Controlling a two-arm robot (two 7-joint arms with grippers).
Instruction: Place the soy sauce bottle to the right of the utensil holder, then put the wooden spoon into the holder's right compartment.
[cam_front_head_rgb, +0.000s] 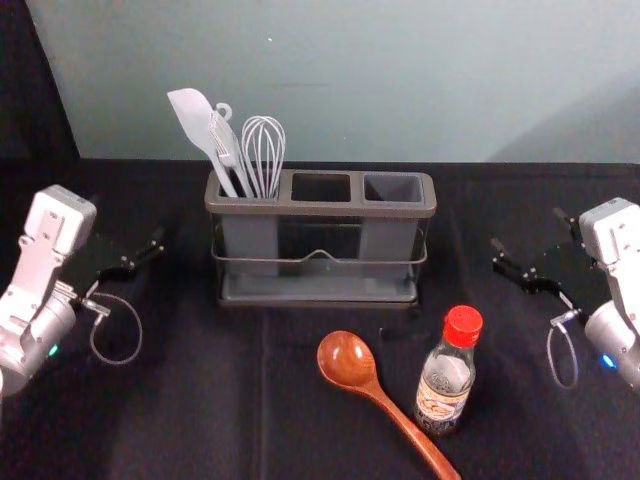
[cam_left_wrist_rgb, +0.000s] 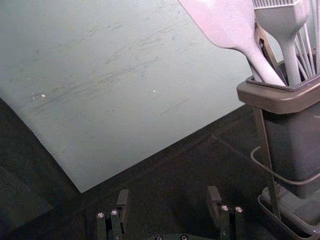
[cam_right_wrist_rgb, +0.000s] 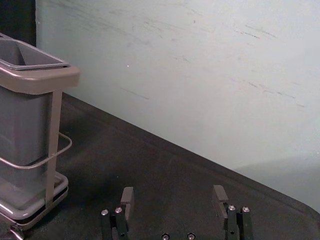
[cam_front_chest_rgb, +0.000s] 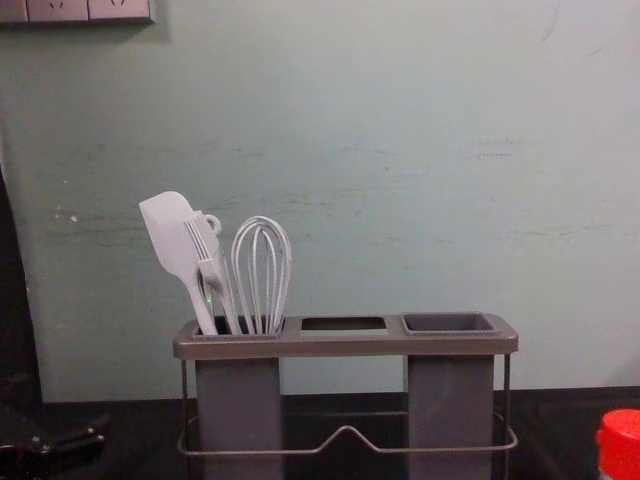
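Red-capped, the soy sauce bottle (cam_front_head_rgb: 450, 370) is standing beside the wooden spoon (cam_front_head_rgb: 347, 360) near the worktop's (cam_front_head_rgb: 200, 400) front edge, its label (cam_front_head_rgb: 440, 401) perhaps bearing a brand; left gripper (cam_left_wrist_rgb: 168, 194) and right gripper (cam_right_wrist_rgb: 173, 193) are hovering toward the side edges, spread wide, empty, which should be leaving the utensil holder (cam_front_head_rgb: 320, 209) accessible

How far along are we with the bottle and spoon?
Nothing looks done yet. In hand: nothing; the left gripper and right gripper are open and empty, on either side of the holder. Left: both placements. The bottle stands in front of the holder's right end, the spoon lies beside the bottle, and the right compartment is empty.
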